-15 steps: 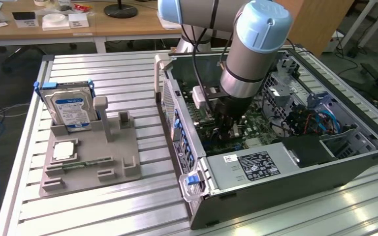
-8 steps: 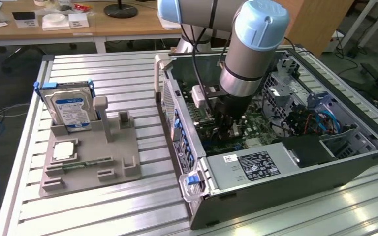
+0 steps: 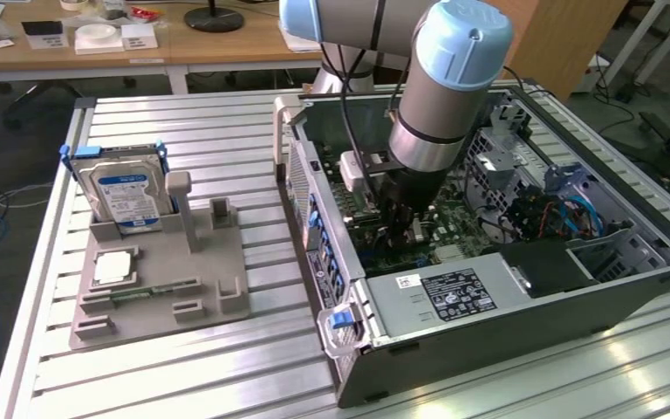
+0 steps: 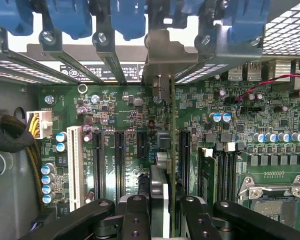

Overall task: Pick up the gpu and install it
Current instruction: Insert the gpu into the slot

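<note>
Gripper [image 4: 159, 212] closed partway on the gpu [image 4: 159, 195], black fingers [image 4: 135, 215] clamping the card edge-on from both sides. Card held upright between the pads, its silver bracket [image 4: 162, 55] reaching up to the row of blue slot latches [image 4: 127, 17] at the case's rear wall. Lower edge of the card down among the black expansion slots [image 4: 119, 160] of the green motherboard [image 4: 115, 115]; whether seated, cannot tell. White slot [image 4: 74, 165] off to one side, memory slots [image 4: 225, 172] and the bare CPU socket [image 4: 272, 200] to the other. "POWER" printed in small white letters by the white connector [image 4: 41, 123]; other board lettering too small to read.

In the exterior view, arm [image 3: 446, 96] reaching straight down into the open computer case [image 3: 487, 349], gripper [image 3: 405, 223] low over the board. Power supply [image 3: 452, 297] with a black label, text unreadable, near side of the case. On the exterior view's left, grey fixture tray [image 3: 149, 305] holding a hard drive [image 3: 126, 196] with blue-white label, well apart from the case.
</note>
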`<state>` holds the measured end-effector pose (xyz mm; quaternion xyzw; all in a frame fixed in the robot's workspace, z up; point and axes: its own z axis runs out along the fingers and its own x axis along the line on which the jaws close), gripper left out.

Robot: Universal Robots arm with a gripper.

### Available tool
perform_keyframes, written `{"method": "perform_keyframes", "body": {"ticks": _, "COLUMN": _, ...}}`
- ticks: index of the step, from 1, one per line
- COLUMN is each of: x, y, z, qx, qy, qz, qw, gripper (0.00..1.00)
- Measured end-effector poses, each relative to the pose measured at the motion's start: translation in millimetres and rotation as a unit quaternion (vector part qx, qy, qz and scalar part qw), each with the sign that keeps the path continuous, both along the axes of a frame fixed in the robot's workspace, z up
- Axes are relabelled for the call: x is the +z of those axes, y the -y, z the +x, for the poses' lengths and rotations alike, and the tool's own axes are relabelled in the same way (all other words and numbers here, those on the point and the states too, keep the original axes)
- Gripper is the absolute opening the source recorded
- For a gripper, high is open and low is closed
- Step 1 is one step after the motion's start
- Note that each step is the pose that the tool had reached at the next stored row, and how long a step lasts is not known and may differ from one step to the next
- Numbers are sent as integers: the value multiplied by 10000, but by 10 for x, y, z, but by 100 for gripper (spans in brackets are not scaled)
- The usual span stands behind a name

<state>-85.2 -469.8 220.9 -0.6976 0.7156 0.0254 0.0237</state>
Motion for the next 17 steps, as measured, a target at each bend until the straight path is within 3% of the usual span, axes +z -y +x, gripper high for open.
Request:
{"method": "perform_keyframes", "body": {"ticks": 3, "x": 0, "y": 0, "z": 0, "qx": 0, "qy": 0, "qz": 0, "qw": 10000, "gripper": 27}}
{"method": "perform_keyframes", "body": {"ticks": 4, "x": -14, "y": -4, "z": 0, "qx": -2, "qy": 5, "qz": 18, "qw": 10000, "gripper": 27}}
{"method": "perform_keyframes", "body": {"ticks": 8, "x": 0, "y": 0, "z": -2, "qx": -1, "qy": 5, "qz": 0, "qw": 10000, "gripper": 34}}
{"method": "perform_keyframes", "body": {"ticks": 14, "x": 113, "y": 0, "z": -1, "qx": 0, "qy": 52, "qz": -1, "qw": 10000, "gripper": 34}}
{"method": "perform_keyframes", "body": {"ticks": 17, "x": 119, "y": 0, "z": 0, "qx": 0, "qy": 73, "qz": 2, "qw": 10000, "gripper": 34}}
